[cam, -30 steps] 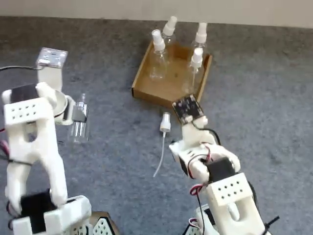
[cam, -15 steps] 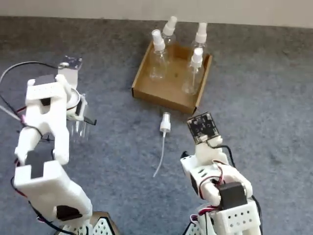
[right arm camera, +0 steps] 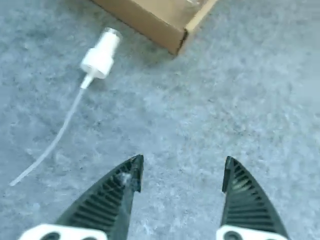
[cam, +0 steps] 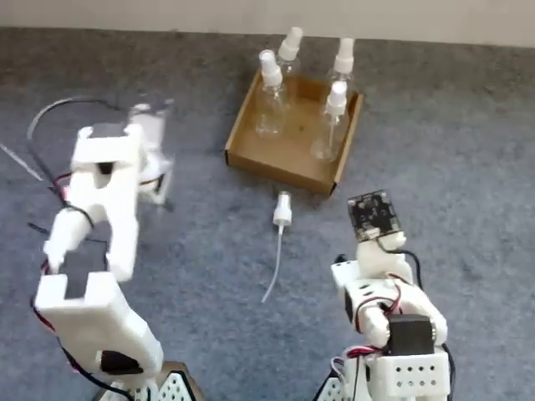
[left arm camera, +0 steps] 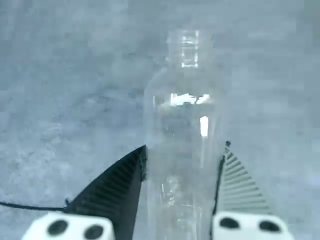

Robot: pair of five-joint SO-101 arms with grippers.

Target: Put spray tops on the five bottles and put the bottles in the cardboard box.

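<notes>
We have the left gripper [left arm camera: 185,150] clamped on the body of the uncapped bottle [left arm camera: 182,100], held left of the box with its open neck pointing away from the jaws; the right gripper [right arm camera: 183,165] hangs spread and empty over the grey carpet [right arm camera: 240,100]; the spray top [right arm camera: 100,52] lies left and slightly far of it (head toward the box, dip tube trailing near-left), so we judge the right arm nearer; just beyond the head stands the cardboard box [cam: 280,167] with four capped bottles [cam: 270,92], its near wall the only obstacle.

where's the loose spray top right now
In the high view the spray top lies on the carpet near the centre, just outside the cardboard box on its near side.
</notes>
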